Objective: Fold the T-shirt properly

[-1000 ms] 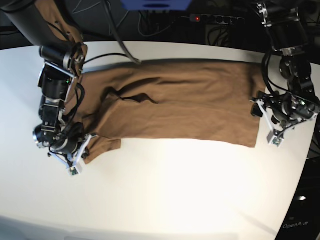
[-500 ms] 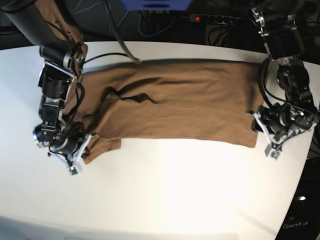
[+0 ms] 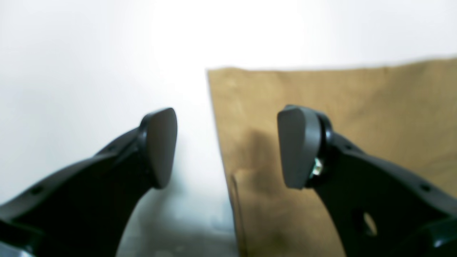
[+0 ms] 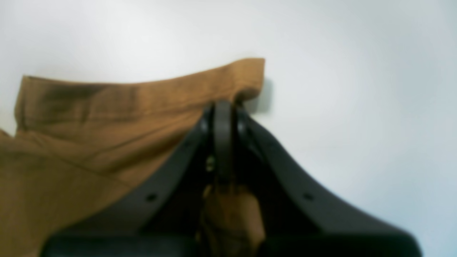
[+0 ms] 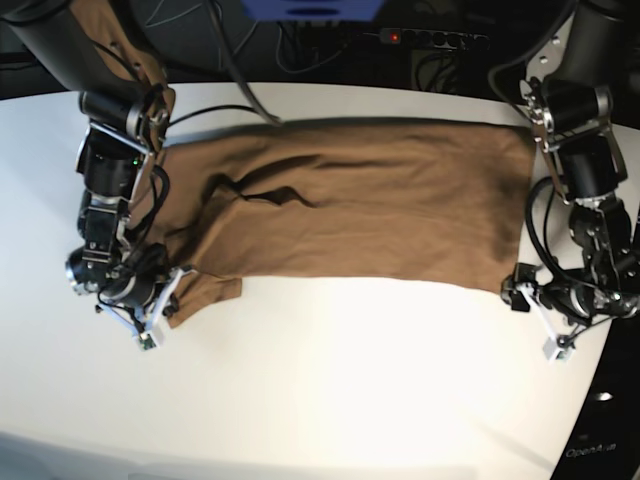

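The tan-brown T-shirt [image 5: 380, 210] lies spread lengthwise across the white table [image 5: 330, 390], with its dark collar [image 5: 262, 193] toward the left. In the base view my right gripper [image 5: 158, 318] is at the shirt's near left corner. The right wrist view shows that gripper [image 4: 223, 114] shut on a bunched edge of the T-shirt [image 4: 89, 135]. My left gripper [image 5: 534, 320] is at the near right corner. It stands open [image 3: 228, 146]: one finger [image 3: 300, 146] hangs over the T-shirt [image 3: 375, 114], the other over bare table.
A power strip [image 5: 430, 38] and cables lie behind the table's far edge, beside a blue object [image 5: 312, 8]. The table's curved right edge runs close to the left gripper. Both arms rise from the far corners.
The left arm has slid along the shirt's right edge toward the near corner. The right arm and its grip have not moved.
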Robot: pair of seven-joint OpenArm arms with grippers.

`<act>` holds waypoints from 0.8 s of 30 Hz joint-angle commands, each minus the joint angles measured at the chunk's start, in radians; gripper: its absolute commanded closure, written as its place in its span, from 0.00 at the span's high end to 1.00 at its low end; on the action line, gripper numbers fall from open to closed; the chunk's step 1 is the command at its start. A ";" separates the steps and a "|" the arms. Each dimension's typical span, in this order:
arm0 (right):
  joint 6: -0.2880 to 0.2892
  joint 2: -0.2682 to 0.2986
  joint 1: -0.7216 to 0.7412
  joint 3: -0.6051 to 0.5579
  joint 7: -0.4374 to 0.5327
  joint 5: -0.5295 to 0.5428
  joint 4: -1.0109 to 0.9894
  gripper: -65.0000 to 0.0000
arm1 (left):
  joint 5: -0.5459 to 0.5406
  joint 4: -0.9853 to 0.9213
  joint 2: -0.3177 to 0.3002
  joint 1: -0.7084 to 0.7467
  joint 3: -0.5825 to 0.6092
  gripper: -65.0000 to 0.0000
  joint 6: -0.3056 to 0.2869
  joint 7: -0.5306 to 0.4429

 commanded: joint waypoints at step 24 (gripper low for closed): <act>-0.004 0.010 -0.017 0.000 -0.131 -0.092 -0.013 0.02 | -0.018 -0.188 -0.084 -0.104 -0.006 0.67 -0.014 -0.020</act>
